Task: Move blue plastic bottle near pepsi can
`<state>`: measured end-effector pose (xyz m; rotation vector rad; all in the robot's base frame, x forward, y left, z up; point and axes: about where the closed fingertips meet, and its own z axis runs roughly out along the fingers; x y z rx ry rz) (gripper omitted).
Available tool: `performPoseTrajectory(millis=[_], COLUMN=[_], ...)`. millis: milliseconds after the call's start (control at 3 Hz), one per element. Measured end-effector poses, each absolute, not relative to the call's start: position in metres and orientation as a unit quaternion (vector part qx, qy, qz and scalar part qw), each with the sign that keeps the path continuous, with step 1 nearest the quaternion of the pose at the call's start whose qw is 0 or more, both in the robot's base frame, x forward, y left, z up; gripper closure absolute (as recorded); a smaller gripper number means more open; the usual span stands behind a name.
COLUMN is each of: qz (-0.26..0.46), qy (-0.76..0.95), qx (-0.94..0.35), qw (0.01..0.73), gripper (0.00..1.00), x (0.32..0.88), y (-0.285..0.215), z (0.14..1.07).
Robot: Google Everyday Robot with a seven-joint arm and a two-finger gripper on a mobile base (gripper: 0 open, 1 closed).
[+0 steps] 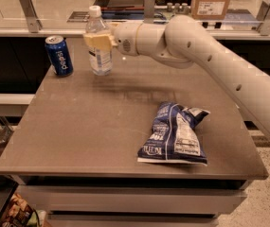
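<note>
Camera view, hand point(97, 41) gripping bottle point(100, 61), arm point(210, 56) cropped

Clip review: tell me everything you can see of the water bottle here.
The bottle is tall, clear plastic, with a white cap and a white-and-blue label. It stands upright near the far left corner of the table, just right of the can in the view, apart from it and taller. The claw is shut on its upper body, reaching in from the right. Its base is at the tabletop; whether it rests there cannot be told.
</note>
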<state>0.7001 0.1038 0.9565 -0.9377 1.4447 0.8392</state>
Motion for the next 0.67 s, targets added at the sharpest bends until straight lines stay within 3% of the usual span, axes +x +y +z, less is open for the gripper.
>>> performPoseTrajectory(millis=[667], qz=[0.367], qy=[0.619], qx=[-0.405], qw=[0.564], gripper=[1.00], x=[0.6836], y=[0.1416], z=[0.9473])
